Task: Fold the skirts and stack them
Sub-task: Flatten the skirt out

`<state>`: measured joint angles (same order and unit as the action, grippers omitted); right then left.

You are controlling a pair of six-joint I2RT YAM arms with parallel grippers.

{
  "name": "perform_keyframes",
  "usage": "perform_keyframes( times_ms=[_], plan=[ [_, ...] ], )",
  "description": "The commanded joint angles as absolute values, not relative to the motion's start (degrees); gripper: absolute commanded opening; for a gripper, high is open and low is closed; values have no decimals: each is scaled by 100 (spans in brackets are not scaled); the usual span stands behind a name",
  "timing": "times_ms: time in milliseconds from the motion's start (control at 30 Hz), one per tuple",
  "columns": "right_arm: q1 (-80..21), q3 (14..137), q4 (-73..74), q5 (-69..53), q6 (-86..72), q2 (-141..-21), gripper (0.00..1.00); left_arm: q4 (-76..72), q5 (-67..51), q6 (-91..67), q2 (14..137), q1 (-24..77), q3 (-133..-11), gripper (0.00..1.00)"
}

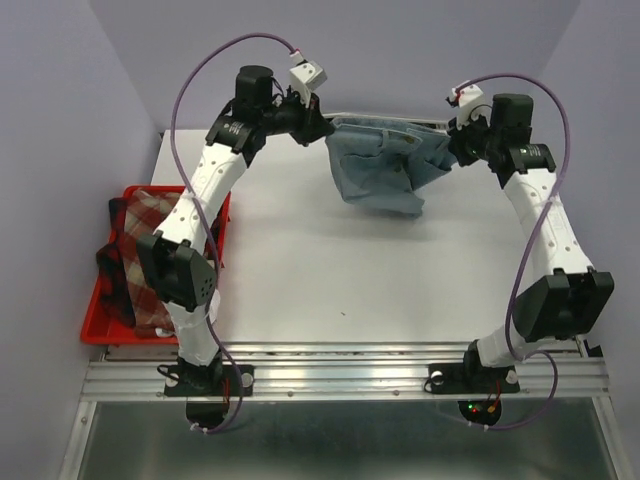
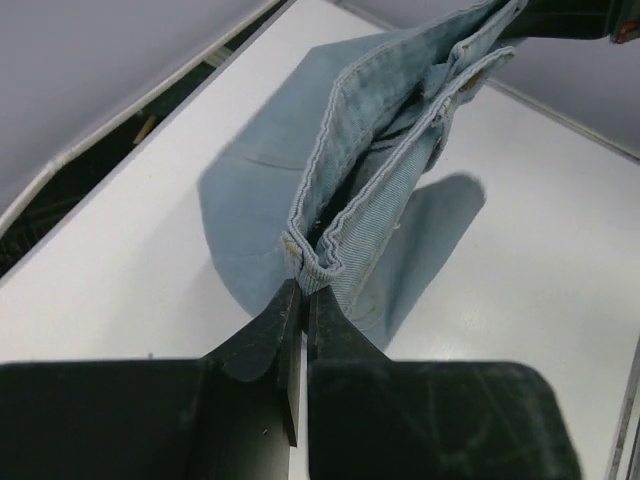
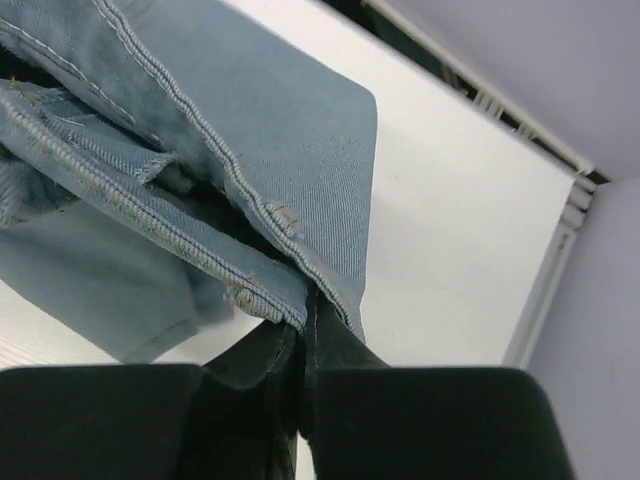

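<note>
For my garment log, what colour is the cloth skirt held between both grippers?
A light blue denim skirt, paler stitching; best seen in the left wrist view.

2 units, left arm (image 1: 205,180) and right arm (image 1: 548,225): white link shells dotted with small holes, black joint housings. 1 purple cable (image 1: 178,95) runs along each. White camera module (image 1: 306,74) at each wrist. On left gripper (image 2: 303,292) and right gripper (image 3: 305,305): matte black, lightly scuffed surfaces.

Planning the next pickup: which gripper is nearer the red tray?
Left. The left gripper holds the denim skirt beyond the red tray, on its side of the table; the right gripper holds the skirt's other end, farther across.
</note>
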<state>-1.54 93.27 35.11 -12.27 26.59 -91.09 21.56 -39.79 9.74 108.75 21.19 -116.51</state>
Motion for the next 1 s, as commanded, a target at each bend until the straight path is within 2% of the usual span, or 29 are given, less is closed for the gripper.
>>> perform_keyframes(
  times_ms=[0, 200, 367, 500, 567, 667, 800, 967],
  plan=[
    [281, 9475, 3612, -123, 3067, -8614, 1, 1636, -3981, 1380, 9424, 1670, -10938, 0],
    [281, 9097, 3770, -26, 3357, -7481, 4, 923, -4060, 1187, 7903, 1670, -9582, 0],
    [281, 9000, 4199, -87, 3709, -6567, 12, 686, -3930, 1064, 6648, 1679, -8553, 0],
    [281, 9263, 4640, -193, 3841, -6337, 13, 703, -3937, 783, 6162, 1687, -8105, 0],
    [281, 9412, 4920, -333, 3867, -6354, 16, 721, -3911, 651, 6082, 1687, -7999, 0],
    [281, 9317, 5194, -579, 3858, -6556, 17, 721, -3850, 493, 6256, 1696, -7779, 0],
    [281, 8493, 4800, -835, 3657, -7056, 14, 642, -3586, 334, 6915, 1705, -7656, 0],
    [281, 8551, 4035, -1097, 3165, -8637, 8, 203, -3350, 185, 8450, 1705, -7909, 0]
  ],
)
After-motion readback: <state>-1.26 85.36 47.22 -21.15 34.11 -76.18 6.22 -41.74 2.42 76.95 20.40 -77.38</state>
